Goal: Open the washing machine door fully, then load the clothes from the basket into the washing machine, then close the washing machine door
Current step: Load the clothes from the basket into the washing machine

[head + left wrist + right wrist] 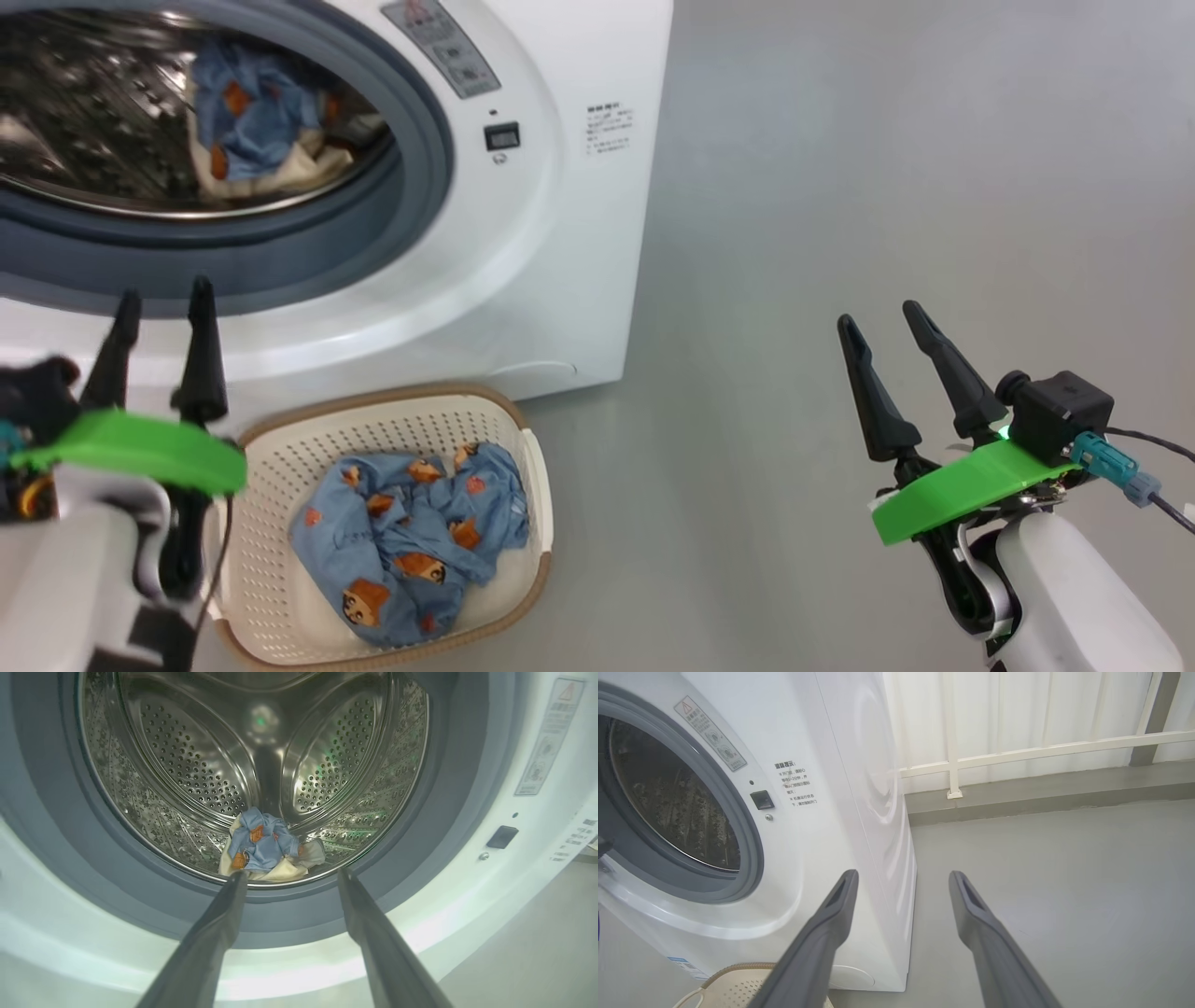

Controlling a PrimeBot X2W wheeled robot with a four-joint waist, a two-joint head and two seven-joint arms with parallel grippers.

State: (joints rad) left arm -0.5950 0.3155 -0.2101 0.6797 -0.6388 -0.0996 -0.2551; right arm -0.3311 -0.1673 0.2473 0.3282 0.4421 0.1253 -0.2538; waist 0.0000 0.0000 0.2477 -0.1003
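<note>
The white washing machine [560,233] stands with its round opening uncovered; its door is out of view. A blue piece of clothes [252,117] lies in the steel drum [196,765], also seen as blue clothes [264,842] at the drum's bottom. More blue clothes [411,537] lie in the cream basket [280,457] on the floor before the machine. My left gripper [163,303] is open and empty, in front of the grey gasket [70,858], just left of the basket. My right gripper [882,317] is open and empty over the floor to the machine's right.
Grey floor [887,168] stretches right of the machine. In the right wrist view a white railing [1017,753] and a low ledge run along the far wall. The basket's rim [738,968] shows below the machine's front corner.
</note>
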